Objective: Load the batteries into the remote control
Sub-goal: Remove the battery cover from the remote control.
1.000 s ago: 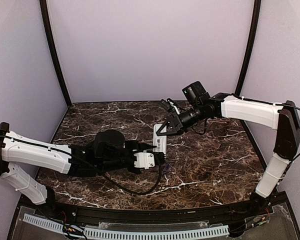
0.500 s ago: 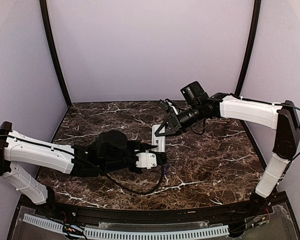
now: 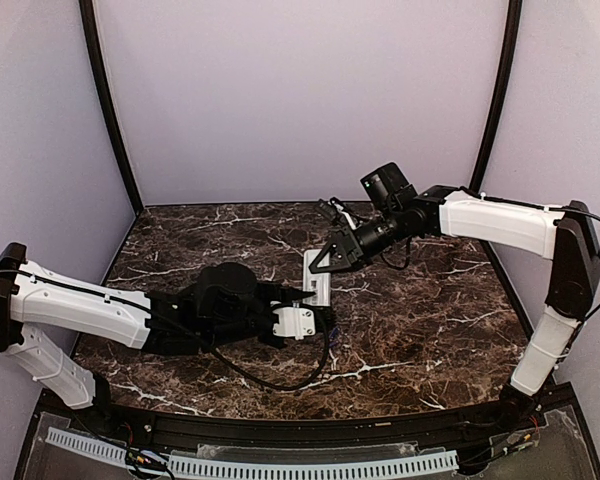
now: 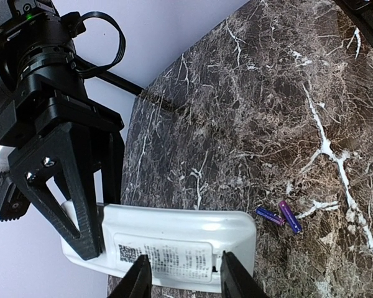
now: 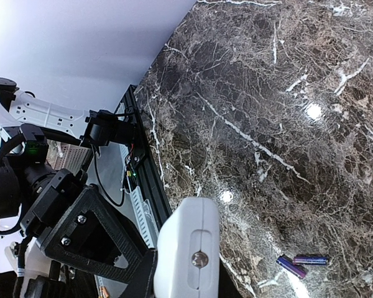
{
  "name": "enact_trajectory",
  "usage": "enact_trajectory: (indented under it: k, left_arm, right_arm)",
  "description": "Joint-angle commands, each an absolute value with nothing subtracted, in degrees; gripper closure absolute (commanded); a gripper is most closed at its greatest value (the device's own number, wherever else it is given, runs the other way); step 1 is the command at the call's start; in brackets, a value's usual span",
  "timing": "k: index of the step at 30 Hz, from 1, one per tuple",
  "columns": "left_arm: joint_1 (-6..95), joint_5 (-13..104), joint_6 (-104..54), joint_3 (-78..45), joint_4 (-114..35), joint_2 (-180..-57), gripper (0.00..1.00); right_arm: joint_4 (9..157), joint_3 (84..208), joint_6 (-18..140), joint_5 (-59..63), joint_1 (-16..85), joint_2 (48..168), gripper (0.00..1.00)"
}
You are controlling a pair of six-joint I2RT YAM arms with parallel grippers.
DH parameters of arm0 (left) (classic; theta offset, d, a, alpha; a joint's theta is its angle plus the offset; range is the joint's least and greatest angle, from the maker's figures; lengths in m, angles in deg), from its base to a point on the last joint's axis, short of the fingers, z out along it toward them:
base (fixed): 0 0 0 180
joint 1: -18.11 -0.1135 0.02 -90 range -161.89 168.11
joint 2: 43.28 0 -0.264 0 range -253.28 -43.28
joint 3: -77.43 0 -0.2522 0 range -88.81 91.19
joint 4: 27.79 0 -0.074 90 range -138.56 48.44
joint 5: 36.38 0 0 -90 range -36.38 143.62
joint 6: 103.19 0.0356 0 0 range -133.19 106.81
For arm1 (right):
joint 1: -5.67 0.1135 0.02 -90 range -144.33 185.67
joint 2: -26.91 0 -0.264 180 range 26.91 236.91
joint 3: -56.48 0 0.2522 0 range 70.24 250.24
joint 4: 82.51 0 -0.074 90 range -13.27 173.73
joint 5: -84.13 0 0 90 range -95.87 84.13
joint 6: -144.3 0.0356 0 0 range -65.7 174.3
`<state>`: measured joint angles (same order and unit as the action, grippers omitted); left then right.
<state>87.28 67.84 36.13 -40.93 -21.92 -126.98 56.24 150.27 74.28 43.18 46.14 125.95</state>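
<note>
Showing its labelled back, the white remote control (image 4: pixel 193 226) was held above the middle of the table (image 4: pixel 267 93), between my two arms. Its length ran from the near side toward the back wall (image 3: pixel 300 100). It was raised well off the stone. A printed label (image 4: pixel 161 257) with small dark text and a square code covered part of the back.

Two batteries (image 4: pixel 270 215), slim and bluish-purple, lay on the table just beyond the remote control's near end. They were close together, ends nearly meeting, and clear of the remote control and of both my grippers.

My left gripper (image 4: pixel 185 273) reached in from the left. Its two black fingers stood partway apart, tips at the remote control's long side, one on each side of the label. They were not closed around it, and I could not tell whether the tips pressed on it.

My right gripper (image 4: pixel 93 242) came down from the right and rear. Its fingers were slightly apart, the tips gripping the far end of the remote control. The remote control was held between them.

The table was dark brown marble with white veins, and the walls around it were pale lilac.
</note>
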Motion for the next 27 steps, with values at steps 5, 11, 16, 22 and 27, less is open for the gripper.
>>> enact_trajectory:
  k: [5,11,16,22,27]
  left_arm:
    - [87.4,67.4,36.0,-40.1,-22.1,-127.1,0.62]
    - [87.2,68.4,35.8,-40.0,-21.5,-127.6,0.61]
    - [86.7,69.4,36.1,-40.5,-19.8,-127.6,0.62]
    - [86.7,72.6,38.2,-40.4,-17.6,-128.1,0.62]
    - [86.7,74.3,39.9,-41.5,-14.4,-127.7,0.63]
  right_arm:
    - [56.0,152.5,73.6,44.9,47.0,125.9,1.00]
    - [56.3,152.3,73.3,46.1,47.2,125.5,1.00]
    - [56.8,152.0,73.2,48.1,47.4,125.7,1.00]
    - [57.5,151.7,74.0,50.1,47.5,126.1,1.00]
    - [57.8,151.8,74.5,50.6,47.5,126.4,1.00]
